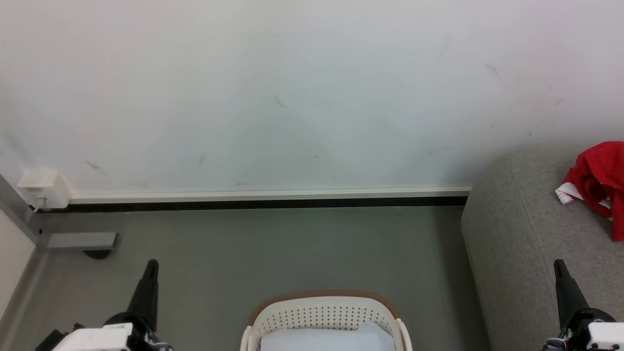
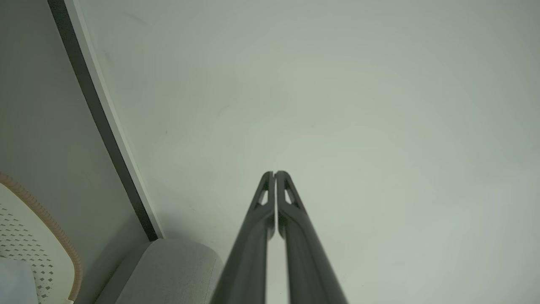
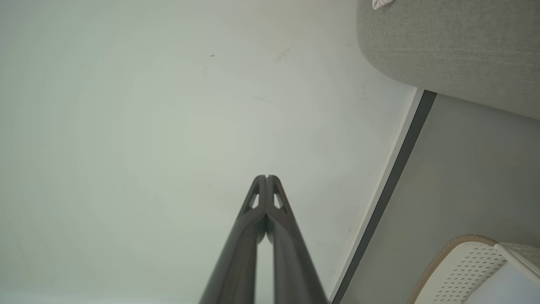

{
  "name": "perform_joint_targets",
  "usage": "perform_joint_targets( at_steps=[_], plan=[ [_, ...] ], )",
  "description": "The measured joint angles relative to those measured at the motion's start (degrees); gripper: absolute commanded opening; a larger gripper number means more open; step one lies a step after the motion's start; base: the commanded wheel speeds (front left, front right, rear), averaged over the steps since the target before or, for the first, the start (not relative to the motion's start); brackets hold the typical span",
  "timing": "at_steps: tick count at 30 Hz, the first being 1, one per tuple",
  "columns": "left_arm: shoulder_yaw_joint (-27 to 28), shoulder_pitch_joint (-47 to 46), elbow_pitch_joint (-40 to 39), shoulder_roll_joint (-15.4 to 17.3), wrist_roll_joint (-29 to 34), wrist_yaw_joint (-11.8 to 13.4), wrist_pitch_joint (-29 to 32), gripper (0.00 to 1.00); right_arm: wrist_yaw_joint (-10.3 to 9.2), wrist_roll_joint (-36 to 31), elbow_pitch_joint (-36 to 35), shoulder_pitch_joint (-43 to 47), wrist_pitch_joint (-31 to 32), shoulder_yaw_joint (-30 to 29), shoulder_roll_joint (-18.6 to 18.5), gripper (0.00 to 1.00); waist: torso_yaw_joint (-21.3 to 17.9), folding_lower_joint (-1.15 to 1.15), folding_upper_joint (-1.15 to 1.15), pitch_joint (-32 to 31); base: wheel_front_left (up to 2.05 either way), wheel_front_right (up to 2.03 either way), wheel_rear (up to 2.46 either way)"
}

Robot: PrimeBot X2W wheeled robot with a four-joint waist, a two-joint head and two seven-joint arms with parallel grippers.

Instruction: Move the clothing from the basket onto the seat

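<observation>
Head view: high behind the basket (image 1: 324,312), looking forward and down toward the wall (image 1: 292,97). Wrist views: from either side of the basket, facing the same wall, nearer. Basket rim shared throughout.

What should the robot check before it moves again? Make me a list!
1. Left gripper shut, holding nothing: ok.
2. Right gripper shut, holding nothing: ok.
3. Red clothing lies on the seat: ok.
4. Basket stands upright on the floor: ok.
5. No red clothing left in the basket: cannot tell; a pale cloth shows inside, and the rest is cut off by the picture's edge.
</observation>
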Motion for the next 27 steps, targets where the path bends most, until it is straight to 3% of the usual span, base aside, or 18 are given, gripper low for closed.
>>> perform_joint_targets(
  at_steps=[27],
  plan=[
    [0.0, -0.01, -0.01, 0.01, 0.0, -0.01, 0.0, 0.0, 0.0, 0.0, -0.02, -0.01, 0.0, 0.01, 0.01, 0.0, 0.0, 0.0, 0.0, 0.0, 0.0, 0.0, 0.0]
  ],
)
